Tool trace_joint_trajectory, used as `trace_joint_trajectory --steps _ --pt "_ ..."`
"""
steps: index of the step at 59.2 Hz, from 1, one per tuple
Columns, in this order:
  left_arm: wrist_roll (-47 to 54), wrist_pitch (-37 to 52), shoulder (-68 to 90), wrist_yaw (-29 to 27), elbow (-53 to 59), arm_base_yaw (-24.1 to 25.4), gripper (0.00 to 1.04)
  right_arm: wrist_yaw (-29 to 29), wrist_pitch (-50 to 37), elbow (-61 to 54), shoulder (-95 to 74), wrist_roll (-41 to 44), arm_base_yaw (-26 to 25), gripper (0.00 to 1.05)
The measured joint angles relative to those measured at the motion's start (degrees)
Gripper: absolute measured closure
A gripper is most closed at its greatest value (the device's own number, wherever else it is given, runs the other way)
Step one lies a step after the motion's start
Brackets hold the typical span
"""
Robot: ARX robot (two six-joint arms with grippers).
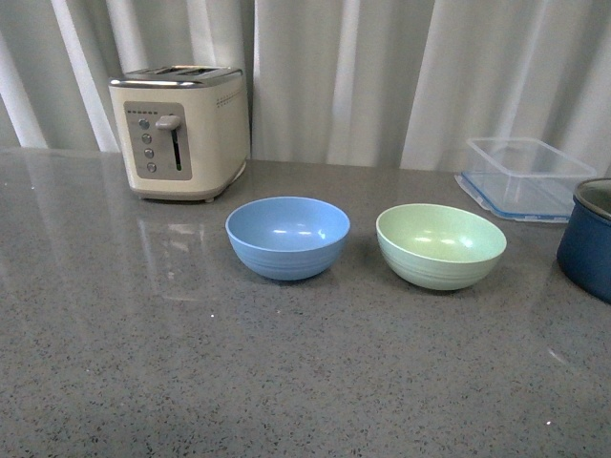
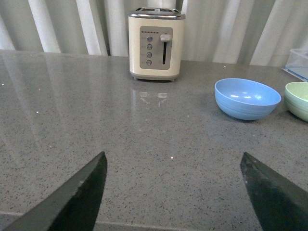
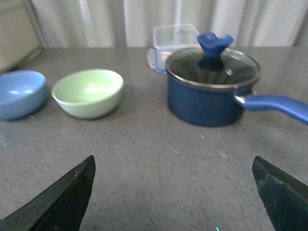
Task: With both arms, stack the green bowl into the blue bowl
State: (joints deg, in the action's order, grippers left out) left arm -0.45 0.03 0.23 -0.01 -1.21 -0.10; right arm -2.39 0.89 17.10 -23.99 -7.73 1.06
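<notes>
The blue bowl (image 1: 287, 237) and the green bowl (image 1: 440, 244) stand upright side by side on the grey counter, a small gap between them, both empty. Neither arm shows in the front view. My left gripper (image 2: 173, 161) is open over bare counter, with the blue bowl (image 2: 247, 98) well ahead of it and the green bowl (image 2: 298, 99) cut by the frame edge. My right gripper (image 3: 173, 163) is open too, nothing between its fingers; the green bowl (image 3: 88, 92) and the blue bowl (image 3: 20, 94) lie ahead of it.
A cream toaster (image 1: 181, 130) stands behind the blue bowl. A clear plastic container (image 1: 525, 177) sits at the back right. A dark navy pot (image 3: 211, 86) with a glass lid and long handle stands just right of the green bowl. White curtains close the back.
</notes>
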Motion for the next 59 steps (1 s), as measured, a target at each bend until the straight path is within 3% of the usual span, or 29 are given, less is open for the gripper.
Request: trace_joint_trajectory --steps 5,17,31,56,59 --pt "0.02 0.0 -0.07 -0.04 0.0 0.0 0.05 -5.42 0.13 7.45 -11.1 -5.95 -0.15 0.1" --pt "0.13 0.0 -0.07 -0.02 0.0 0.0 0.07 -7.1 -0.63 23.26 -38.66 -16.22 2.4 0.1" --pt "0.15 0.0 -0.04 -0.02 0.0 0.0 0.07 -0.46 -0.11 39.95 -64.08 -21.03 5.33 0.1" --pt "0.15 0.0 -0.04 -0.02 0.0 0.0 0.07 8.66 2.05 51.71 -83.21 -20.31 6.99 0.1" --pt "0.15 0.0 -0.04 -0.02 0.0 0.0 0.07 9.2 2.73 52.68 -84.35 -20.24 7.04 0.14"
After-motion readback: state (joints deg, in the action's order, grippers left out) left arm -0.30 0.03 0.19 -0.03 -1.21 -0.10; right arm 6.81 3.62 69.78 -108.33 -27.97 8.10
